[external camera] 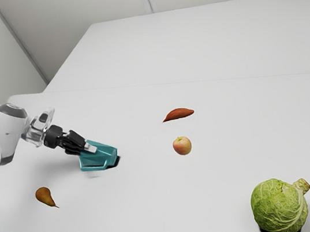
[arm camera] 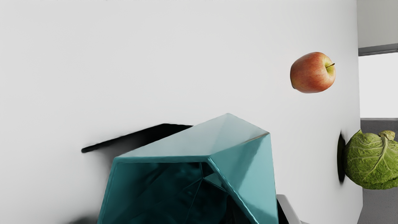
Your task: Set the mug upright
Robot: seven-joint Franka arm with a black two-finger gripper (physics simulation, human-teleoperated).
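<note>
In the exterior view, my gripper (external camera: 89, 148) reaches down from the left to the teal, faceted mug (external camera: 102, 158), which is tilted on its side rather than upright. The wrist view has the mug (arm camera: 242, 174) close up, its dark open mouth facing the hand. One side wall of it is pinched by my gripper (arm camera: 263, 214): a grey fingertip lies against the outside and a dark finger shape is inside the mouth. A black shadow lies beside the mug. The mug's lower part and handle cannot be made out.
On the white table (external camera: 157, 209), a pear (external camera: 44, 196) lies nearer the arm. Past the mug are an apple (external camera: 182, 146) and a sweet potato (external camera: 178, 113). A cabbage (external camera: 279, 207) stands at the exterior view's lower right.
</note>
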